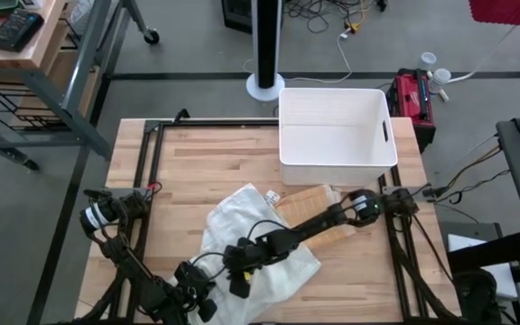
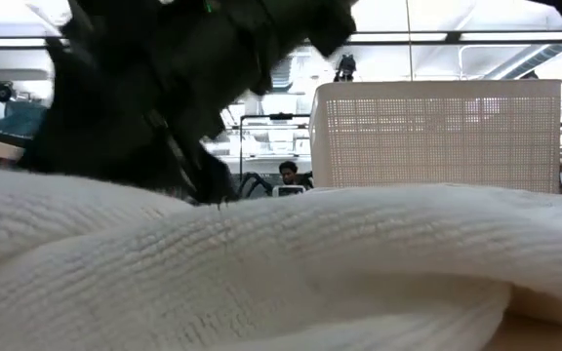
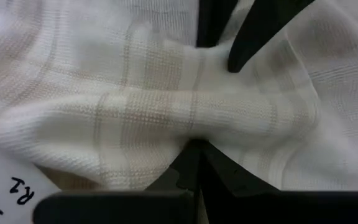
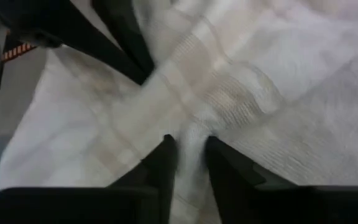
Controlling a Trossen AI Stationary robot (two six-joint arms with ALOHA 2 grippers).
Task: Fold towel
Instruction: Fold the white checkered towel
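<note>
Near the tabletop's front edge lies the crumpled towel, both grippers at it. Left gripper has its jaws clamped on a fold; right gripper is still closing its narrowed jaws around a ridge. A shallow pinch could slip once lifted. The high and low views show the white bin beyond.

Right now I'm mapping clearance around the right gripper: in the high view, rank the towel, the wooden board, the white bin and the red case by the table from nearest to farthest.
From the right gripper:
1. Towel, directly under the jaws, not yet pinched between them.
2. Wooden board, just beyond the towel's far-right edge.
3. White bin, at the table's far right.
4. Red case, off the table beyond the bin.
</note>
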